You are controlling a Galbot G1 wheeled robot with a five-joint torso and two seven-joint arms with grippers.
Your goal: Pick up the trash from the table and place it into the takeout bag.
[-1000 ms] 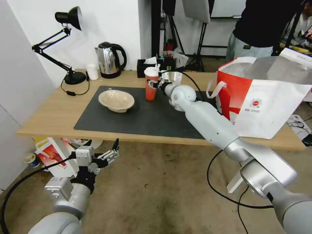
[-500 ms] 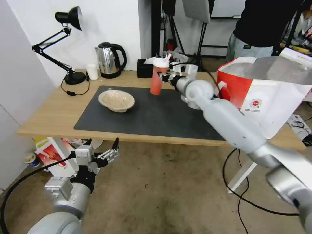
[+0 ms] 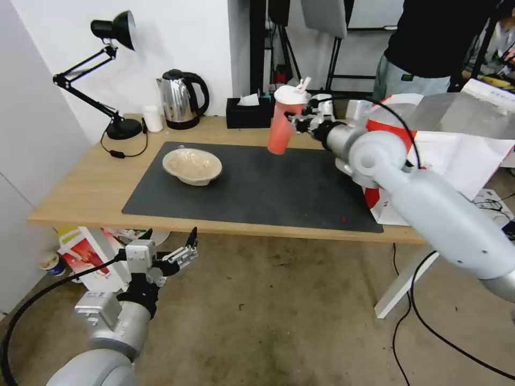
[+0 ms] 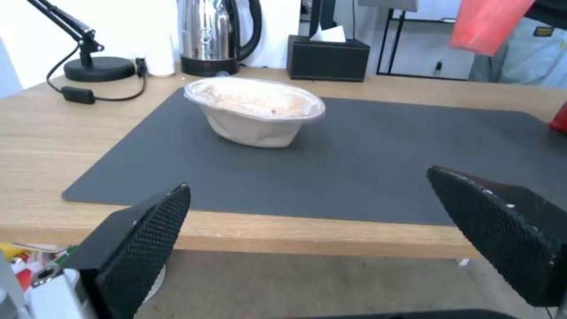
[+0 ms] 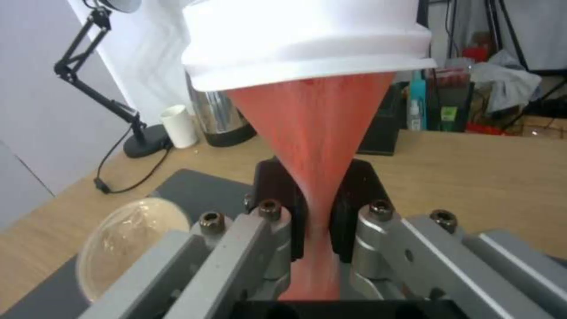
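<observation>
Showing now: one red translucent cup with white lid (image 3: 282, 124), one shallow beige bowl (image 3: 192, 165), one takeout bag (image 3: 461, 145), seemingly.

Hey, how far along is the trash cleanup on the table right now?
Nothing can be confirmed as bagged; the takeout bag's inside isn't visible. In hand: the right gripper, jaws shut on the red cup, holds it tilted above the dark mat, short of the bag. Left: the beige bowl sits on the mat. The left gripper hangs open in front of the table's front edge.
</observation>
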